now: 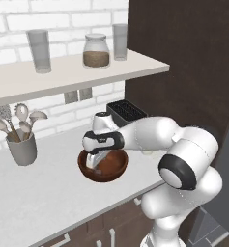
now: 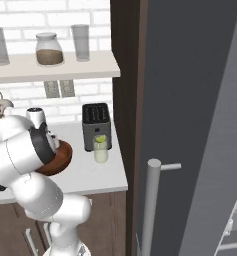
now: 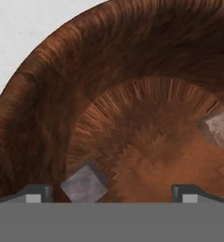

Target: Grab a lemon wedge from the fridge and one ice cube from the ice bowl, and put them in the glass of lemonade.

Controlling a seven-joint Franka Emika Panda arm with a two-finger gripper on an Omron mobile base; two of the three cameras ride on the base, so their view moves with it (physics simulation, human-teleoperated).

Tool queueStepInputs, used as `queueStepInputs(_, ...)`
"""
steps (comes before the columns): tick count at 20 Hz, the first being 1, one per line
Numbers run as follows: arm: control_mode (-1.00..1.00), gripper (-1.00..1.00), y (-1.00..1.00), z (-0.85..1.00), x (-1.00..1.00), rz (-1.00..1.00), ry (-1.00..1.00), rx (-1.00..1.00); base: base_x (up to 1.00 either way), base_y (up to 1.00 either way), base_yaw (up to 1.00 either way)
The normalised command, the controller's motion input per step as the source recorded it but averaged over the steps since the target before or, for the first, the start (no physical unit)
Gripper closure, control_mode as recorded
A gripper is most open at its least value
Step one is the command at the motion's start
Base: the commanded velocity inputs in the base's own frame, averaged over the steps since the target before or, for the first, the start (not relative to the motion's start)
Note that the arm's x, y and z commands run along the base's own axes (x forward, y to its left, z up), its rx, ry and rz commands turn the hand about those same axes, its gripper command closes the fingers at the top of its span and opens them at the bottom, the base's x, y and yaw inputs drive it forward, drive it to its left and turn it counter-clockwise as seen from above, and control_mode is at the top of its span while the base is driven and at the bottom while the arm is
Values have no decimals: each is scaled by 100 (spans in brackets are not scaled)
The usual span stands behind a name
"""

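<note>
My gripper (image 1: 93, 163) reaches down into the dark reddish-brown ice bowl (image 1: 117, 170) on the counter, jaws open and holding nothing. In the hand view the gripper (image 3: 112, 194) hangs just above the bowl's floor (image 3: 146, 118). One pale grey ice cube (image 3: 84, 184) lies just inside the left fingertip (image 3: 38, 193); another cube (image 3: 221, 126) lies at the right edge. The glass of lemonade (image 2: 101, 152) stands in front of the toaster, right of the bowl (image 2: 61, 154), with a yellow-green lemon wedge (image 2: 100, 140) at its top. The grey fridge (image 2: 190, 100) rises at the right.
A black toaster (image 1: 126, 112) stands behind the bowl. A grey utensil cup (image 1: 21, 148) sits at the left of the counter. The shelf (image 1: 63, 72) above carries a lidded jar (image 1: 96, 50) and two tall glasses. A fridge door with a silver handle (image 2: 150, 205) stands close on the right.
</note>
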Motion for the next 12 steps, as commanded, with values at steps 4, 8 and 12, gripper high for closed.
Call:
queueStepInputs(4,-100,-100,0,-13,-55,7,1,0,0,0,0)
queueStepInputs(8,-100,-100,1,-19,-2,4,0,0,0,0,0)
queueStepInputs(12,-100,-100,0,0,34,0,0,0,0,0,0)
